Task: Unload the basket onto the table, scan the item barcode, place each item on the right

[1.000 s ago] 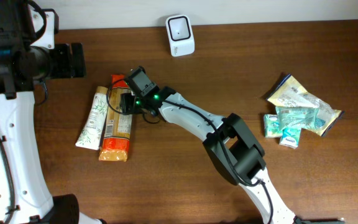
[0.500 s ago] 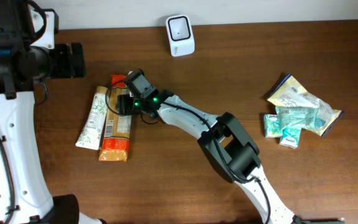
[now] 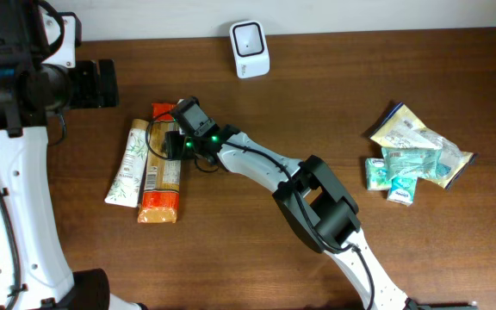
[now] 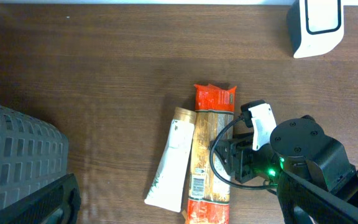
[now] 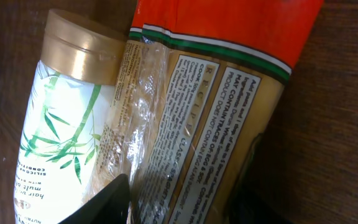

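Pasta packet (image 3: 160,179) lay flat at nine o'clock on the table (image 3: 334,112), well apart from the scanner (image 3: 250,38) at twelve; the right gripper (image 5: 182,196) straddled it half-open, grip unclear, so lifting and scanning remained.

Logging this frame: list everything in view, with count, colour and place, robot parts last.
white box-shaped barcode scanner: one, white, far edge, centre.
clear plastic pasta packet with orange ends: one, flat, left of centre.
white tube with gold cap: one, green bamboo print, lying against the packet.
heap of small packets: several, cream and teal, right side.
brown wooden table: one, under everything.
left gripper: one, black, open, far left.
right gripper: one, black, fingers astride the pasta packet.
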Tool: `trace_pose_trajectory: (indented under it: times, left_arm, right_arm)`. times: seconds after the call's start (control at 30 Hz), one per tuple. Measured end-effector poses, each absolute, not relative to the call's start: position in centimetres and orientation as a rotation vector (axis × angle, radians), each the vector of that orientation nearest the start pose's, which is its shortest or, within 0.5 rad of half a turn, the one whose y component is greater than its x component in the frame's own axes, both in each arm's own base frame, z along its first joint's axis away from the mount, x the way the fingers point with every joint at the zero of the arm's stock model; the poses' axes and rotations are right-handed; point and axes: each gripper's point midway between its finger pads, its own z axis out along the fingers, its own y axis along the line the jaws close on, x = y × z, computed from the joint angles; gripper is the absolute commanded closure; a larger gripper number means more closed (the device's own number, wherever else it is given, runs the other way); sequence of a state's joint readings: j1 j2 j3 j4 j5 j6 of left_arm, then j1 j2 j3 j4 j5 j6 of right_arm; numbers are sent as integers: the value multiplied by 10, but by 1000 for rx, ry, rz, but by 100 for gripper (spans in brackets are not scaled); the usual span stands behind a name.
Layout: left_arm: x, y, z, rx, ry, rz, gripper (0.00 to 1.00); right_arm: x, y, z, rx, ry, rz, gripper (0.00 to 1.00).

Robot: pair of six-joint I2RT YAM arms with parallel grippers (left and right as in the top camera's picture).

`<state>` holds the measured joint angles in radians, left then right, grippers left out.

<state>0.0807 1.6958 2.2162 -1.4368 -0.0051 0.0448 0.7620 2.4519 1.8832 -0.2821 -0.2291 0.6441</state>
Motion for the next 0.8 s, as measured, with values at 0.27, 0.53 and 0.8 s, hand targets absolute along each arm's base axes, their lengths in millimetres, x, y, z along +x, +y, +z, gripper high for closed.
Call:
trace_pose_trajectory:
  times: [0.27, 0.53, 0.8]
  left_arm:
    - [384, 32, 354, -47, 2488, 59, 1]
    - [384, 32, 354, -47, 2488, 59, 1]
    - [384, 32, 354, -47, 2488, 59, 1]
  right_arm:
    - [424, 462, 26, -266, 2574, 895, 96]
    - [408, 453, 32, -290, 2693, 963, 96]
    - [393, 372, 57, -285, 2936, 1241, 96]
